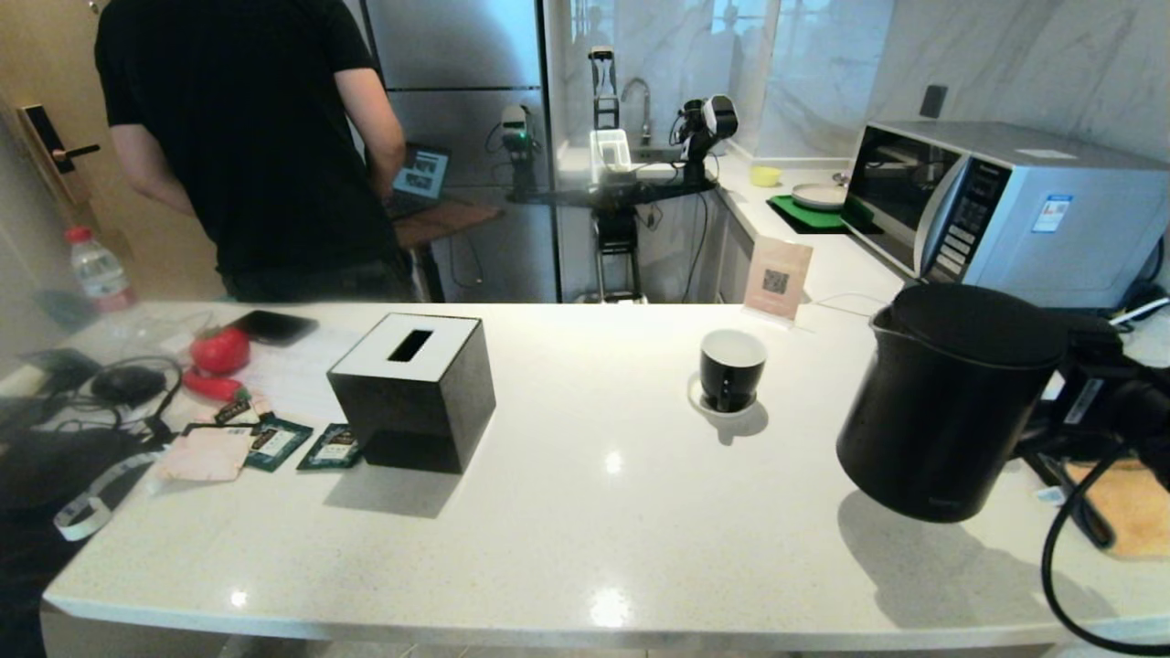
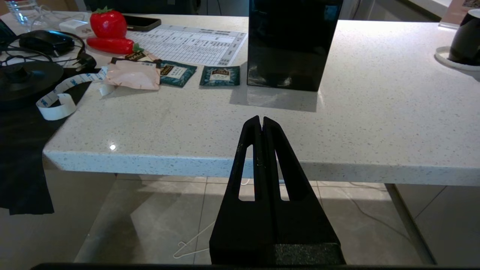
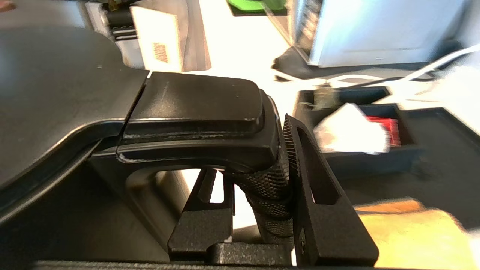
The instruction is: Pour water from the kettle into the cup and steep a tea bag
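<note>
A black cube tissue box (image 2: 291,45) stands on the white counter (image 2: 375,123) just beyond the left gripper's (image 2: 261,122) fingertips. Off to one side of it lie two dark green sachets (image 2: 220,75), a pink packet (image 2: 134,74), a red toy strawberry (image 2: 108,23) and a printed sheet (image 2: 191,45). A microwave (image 1: 1005,206) sits far off beside the right arm.

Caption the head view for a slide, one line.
Right claw holds the black kettle above the white counter, right of the cup on its saucer.
</note>
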You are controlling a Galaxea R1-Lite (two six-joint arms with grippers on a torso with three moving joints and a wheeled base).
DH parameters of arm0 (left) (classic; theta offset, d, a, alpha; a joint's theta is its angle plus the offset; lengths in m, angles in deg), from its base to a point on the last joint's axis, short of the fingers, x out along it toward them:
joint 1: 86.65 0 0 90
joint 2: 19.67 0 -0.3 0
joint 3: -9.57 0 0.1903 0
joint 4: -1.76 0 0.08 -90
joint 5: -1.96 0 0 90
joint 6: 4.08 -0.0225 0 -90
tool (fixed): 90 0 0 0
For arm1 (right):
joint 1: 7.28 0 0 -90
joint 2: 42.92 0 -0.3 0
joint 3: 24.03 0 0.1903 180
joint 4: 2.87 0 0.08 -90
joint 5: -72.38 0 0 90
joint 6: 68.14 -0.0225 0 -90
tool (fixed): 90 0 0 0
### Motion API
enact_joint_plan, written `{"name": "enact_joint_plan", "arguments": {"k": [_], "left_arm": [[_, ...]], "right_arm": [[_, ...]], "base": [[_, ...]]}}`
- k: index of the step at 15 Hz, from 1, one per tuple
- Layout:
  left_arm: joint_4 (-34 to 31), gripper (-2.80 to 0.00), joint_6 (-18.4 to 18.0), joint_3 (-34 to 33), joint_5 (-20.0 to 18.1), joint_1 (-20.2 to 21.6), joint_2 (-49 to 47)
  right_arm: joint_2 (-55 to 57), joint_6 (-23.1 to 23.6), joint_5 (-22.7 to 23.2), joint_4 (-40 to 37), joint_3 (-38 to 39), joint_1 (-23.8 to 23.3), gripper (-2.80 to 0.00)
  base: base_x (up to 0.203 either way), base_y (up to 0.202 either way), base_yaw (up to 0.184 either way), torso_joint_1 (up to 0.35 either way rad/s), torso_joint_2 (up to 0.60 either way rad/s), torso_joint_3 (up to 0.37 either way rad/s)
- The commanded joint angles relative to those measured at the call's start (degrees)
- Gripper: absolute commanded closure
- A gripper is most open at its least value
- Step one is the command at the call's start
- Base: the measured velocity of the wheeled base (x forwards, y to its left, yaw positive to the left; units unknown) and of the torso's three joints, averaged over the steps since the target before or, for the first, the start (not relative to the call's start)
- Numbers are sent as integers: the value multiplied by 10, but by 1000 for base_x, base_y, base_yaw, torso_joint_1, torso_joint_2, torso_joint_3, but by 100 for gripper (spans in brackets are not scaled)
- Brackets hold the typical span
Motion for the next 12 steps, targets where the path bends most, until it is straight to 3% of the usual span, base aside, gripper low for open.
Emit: {"name": "enact_joint_plan", "arguments": {"k": [1,12], "left_arm": [[0,0,0,0,0,0,-1],[0,0,0,0,0,0,-1]], "right_arm": [[3,0,0,3,-2,0,0],[47,0,-15,-23,-81,-1,0]], "base": [[0,0,0,0,0,0],[0,0,0,0,0,0]]}}
